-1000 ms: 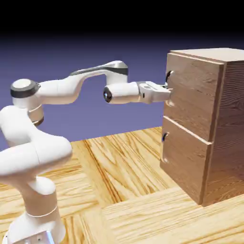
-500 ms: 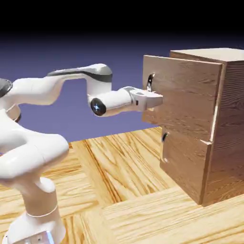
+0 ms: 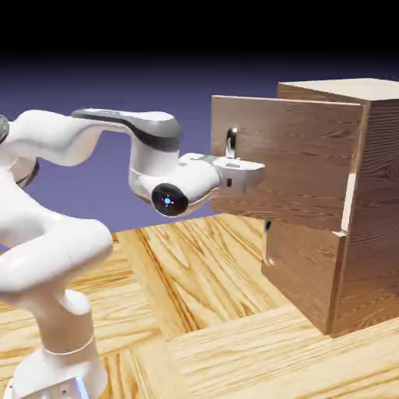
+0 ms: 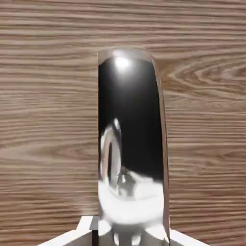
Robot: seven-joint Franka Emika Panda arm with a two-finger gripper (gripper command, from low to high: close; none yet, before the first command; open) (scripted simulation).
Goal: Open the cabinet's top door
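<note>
Ajar, the top door (image 3: pixel 292 156) swings toward the exterior view's left as the gripper (image 4: pixel 130 235) clamps its metallic handle (image 4: pixel 130 134), lower middle of the hand view.

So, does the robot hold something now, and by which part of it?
Yes: the curved shiny metal handle of the wood-grain upper door, gripped near its lower end as the hand view shows it.

The exterior view looks from beside the robot arm (image 3: pixel 93 249), well back from the cabinet (image 3: pixel 343 195) and slightly above it, facing its side and door fronts obliquely. The hand view looks from close in front of the cabinet's top door (image 3: pixel 284 160), facing its wood grain. Both views share that door and its curved metallic handle (image 4: pixel 129 129).
</note>
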